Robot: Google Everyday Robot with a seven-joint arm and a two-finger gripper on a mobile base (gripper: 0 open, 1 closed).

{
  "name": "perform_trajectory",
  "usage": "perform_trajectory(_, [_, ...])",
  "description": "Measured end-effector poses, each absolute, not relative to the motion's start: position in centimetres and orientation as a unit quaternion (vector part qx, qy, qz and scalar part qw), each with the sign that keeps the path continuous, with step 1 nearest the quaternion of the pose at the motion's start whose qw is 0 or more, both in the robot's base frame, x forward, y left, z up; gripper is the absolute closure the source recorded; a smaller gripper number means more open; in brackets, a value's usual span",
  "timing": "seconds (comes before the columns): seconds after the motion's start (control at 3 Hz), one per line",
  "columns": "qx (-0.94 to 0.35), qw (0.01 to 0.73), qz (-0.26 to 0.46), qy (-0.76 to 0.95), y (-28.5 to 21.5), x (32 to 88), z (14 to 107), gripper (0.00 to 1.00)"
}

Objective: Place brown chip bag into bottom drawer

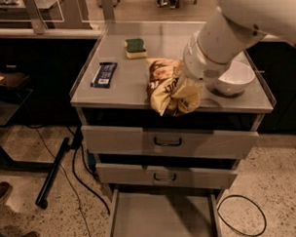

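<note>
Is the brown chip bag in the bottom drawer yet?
No, the brown chip bag is up at the cabinet top by the gripper, above the open bottom drawer.

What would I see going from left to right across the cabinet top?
Dark blue wrapper bar → green-and-yellow sponge → crinkly brown chip bag → white round bowl. The robot's gripper sits at the bag's right edge.

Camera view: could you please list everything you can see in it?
brown chip bag: 1, brown and cream, cabinet top, front edge
wrapper bar: 1, dark blue, cabinet top, left
sponge: 1, green-yellow, cabinet top, back
bowl: 1, white, cabinet top, right
upper drawers: 2, grey, under cabinet top
bottom drawer: 1, grey, open at floor
cable: 1, black, floor right
arm: 1, white, above bowl
end effector: 1, white, on the chip bag
</note>
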State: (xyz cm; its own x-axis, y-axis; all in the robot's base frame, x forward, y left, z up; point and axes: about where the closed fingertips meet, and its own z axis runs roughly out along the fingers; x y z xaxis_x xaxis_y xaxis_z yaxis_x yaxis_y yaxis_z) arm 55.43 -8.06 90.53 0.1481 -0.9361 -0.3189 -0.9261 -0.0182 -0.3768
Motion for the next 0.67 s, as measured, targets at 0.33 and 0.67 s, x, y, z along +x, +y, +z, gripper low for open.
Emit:
perform_trajectory(0.33, [-0.720, 0.258, -0.009, 0.644, -8.14, 55.05, 90.67, 1.00])
perform_trajectory(0.67, [-0.713, 0.262, -0.007, 0.650, -8.44, 54.30, 90.69, 1.00])
